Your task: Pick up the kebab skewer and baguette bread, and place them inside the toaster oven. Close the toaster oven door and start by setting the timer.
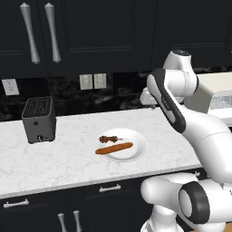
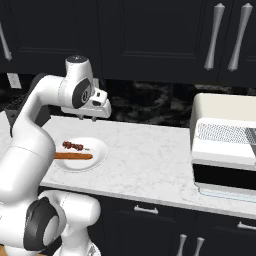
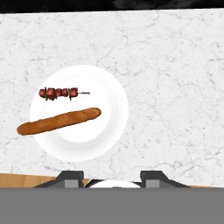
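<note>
A white plate (image 3: 111, 89) on the marble counter carries the kebab skewer (image 3: 58, 92) and, just in front of it, the long orange-brown baguette bread (image 3: 59, 121). Both also lie on the plate (image 1: 138, 141) as skewer (image 1: 108, 138) and baguette (image 1: 114, 148). My gripper (image 2: 87, 119) hangs well above the counter, over the plate's front right side, pointing down. Its fingers stand apart, open, with nothing between them (image 3: 111, 177). The cream toaster oven (image 2: 215, 107) stands at the far right, its dark glass door (image 2: 225, 175) folded down and the wire rack (image 2: 225, 132) showing.
A dark grey slot toaster (image 1: 39, 118) stands at the counter's left. Dark wall cabinets hang above, and outlets (image 1: 93, 81) sit on the backsplash. Bare marble (image 2: 150, 160) stretches between the plate and the oven. Drawers run below the counter's front edge.
</note>
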